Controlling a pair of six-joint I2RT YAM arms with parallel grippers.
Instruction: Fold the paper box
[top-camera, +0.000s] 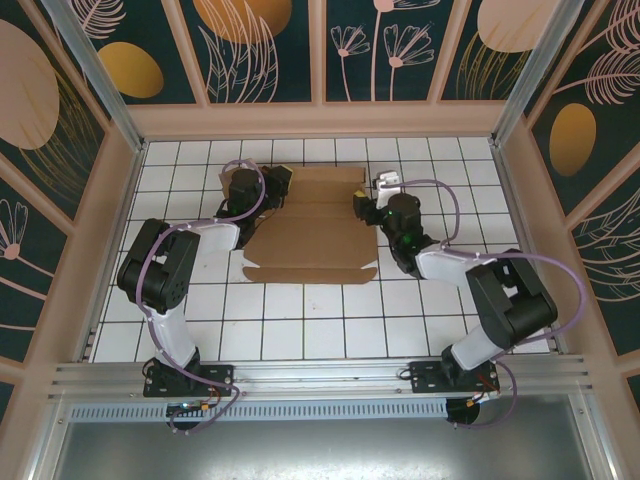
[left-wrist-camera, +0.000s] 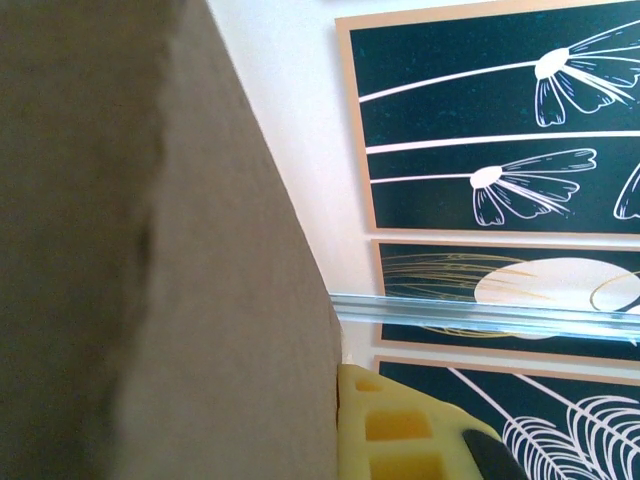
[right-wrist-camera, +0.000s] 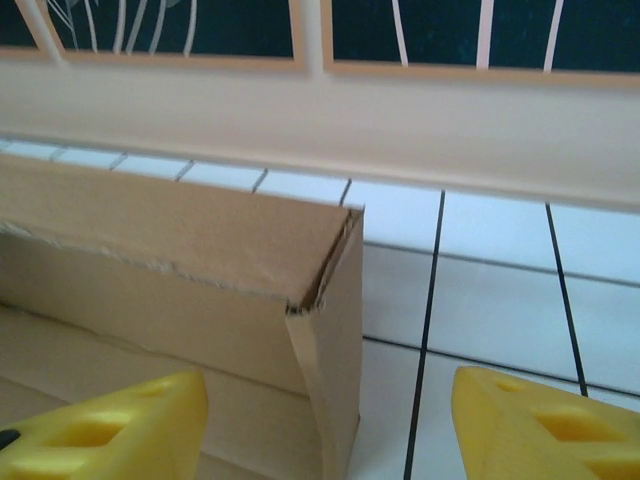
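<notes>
The paper box (top-camera: 310, 240) lies partly folded in the middle of the tiled table, its far wall and right side wall raised. My left gripper (top-camera: 280, 183) sits at the box's far left corner. In the left wrist view a brown flap (left-wrist-camera: 200, 300) covers the left half, and one yellow finger (left-wrist-camera: 400, 430) presses flat against it; the other finger is hidden behind the cardboard. My right gripper (top-camera: 360, 205) is at the box's right end. Its yellow fingers (right-wrist-camera: 110, 430) stand wide apart, straddling the raised corner of the box (right-wrist-camera: 330, 330) without touching it.
The back wall (top-camera: 320, 120) of the enclosure stands a couple of tiles behind the box. White tiles (top-camera: 300, 330) stretch between the box and the arm bases. An aluminium rail (top-camera: 320, 372) runs along the near edge.
</notes>
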